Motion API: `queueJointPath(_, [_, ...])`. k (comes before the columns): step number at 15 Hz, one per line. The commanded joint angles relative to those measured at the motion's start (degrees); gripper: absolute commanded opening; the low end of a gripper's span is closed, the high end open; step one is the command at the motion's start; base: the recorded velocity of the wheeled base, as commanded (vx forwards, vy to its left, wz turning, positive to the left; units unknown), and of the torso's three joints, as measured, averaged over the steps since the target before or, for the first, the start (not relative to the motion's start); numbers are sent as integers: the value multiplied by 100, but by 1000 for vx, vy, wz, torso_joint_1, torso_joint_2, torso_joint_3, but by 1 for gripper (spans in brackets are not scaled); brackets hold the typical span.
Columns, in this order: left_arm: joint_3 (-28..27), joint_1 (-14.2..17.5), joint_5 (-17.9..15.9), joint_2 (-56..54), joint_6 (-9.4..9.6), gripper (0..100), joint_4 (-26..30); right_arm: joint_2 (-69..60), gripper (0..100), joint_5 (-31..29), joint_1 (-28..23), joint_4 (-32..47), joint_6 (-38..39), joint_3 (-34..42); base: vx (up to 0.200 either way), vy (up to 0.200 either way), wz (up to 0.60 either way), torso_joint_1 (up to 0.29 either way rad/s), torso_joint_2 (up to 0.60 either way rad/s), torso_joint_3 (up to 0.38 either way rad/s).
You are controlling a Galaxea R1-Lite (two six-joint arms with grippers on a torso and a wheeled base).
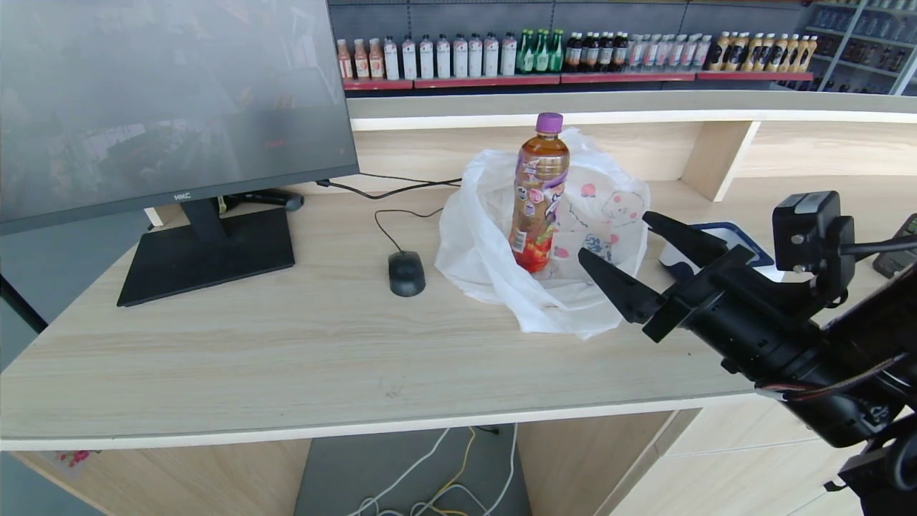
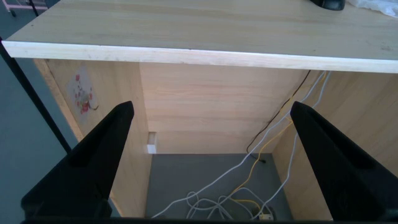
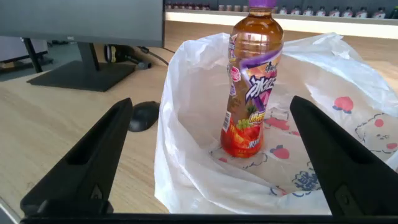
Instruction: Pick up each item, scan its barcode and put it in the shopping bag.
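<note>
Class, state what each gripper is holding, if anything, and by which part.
Nothing is held. The right gripper is open, apart from the bottle, which stands upright in the shopping bag. The left gripper is open and empty.

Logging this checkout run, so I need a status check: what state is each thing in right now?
shopping bag: open at the top, sitting on the counter.
bottle: upright, cap on, standing inside the shopping bag.
monitor: screen dark.
right tool: open, empty, beside the shopping bag.
left tool: open, empty, low in front of the counter.
</note>
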Motion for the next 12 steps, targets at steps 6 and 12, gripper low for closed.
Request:
queueJointPath(6, [0, -6, 0, 0, 15, 100, 0, -250, 100, 11, 29, -6, -21, 316, 0, 0, 0, 0, 0, 0])
queueJointPath(12, [0, -6, 0, 0, -11, 100, 0, -250, 100, 19, 65, -6, -3, 264, -167, 0, 0, 4, 4, 3])
